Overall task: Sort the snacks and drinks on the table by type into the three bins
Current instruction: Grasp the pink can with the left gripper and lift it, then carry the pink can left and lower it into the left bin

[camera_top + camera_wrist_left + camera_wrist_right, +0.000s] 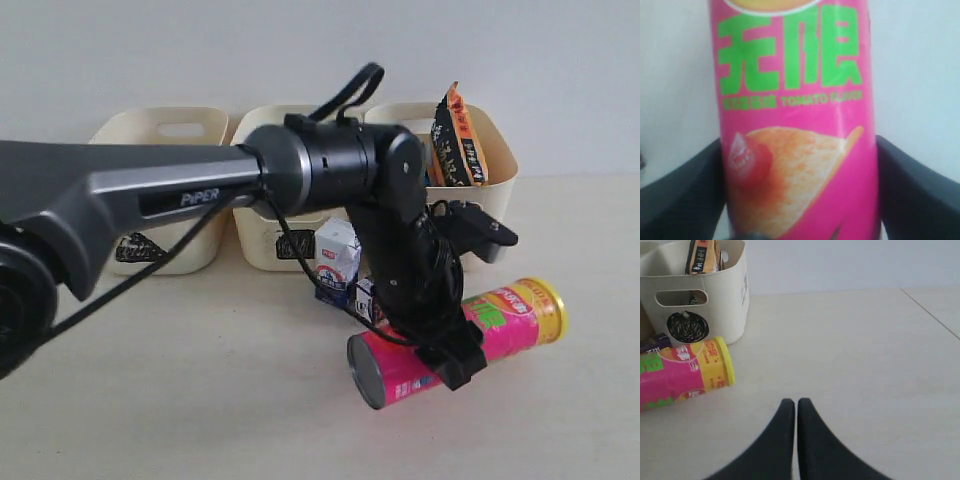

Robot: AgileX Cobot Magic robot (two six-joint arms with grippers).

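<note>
White carton (338,256) near pink tube (506,322); table (200,400) elsewhere open

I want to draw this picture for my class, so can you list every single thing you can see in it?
bins: three, cream, in a row at the back of the table
snack bag: one, orange and black, standing in the right-hand bin
pink chip tube: one, pink with a yellow end, held in the left gripper in front of the bins
white carton: one, white with blue print, in front of the middle bin
purple carton: one, dark purple, beside the tube, mostly hidden
table: one, pale beige
left gripper: one, black, jaws either side of the tube
right gripper: one, black, shut, holding nothing
</note>
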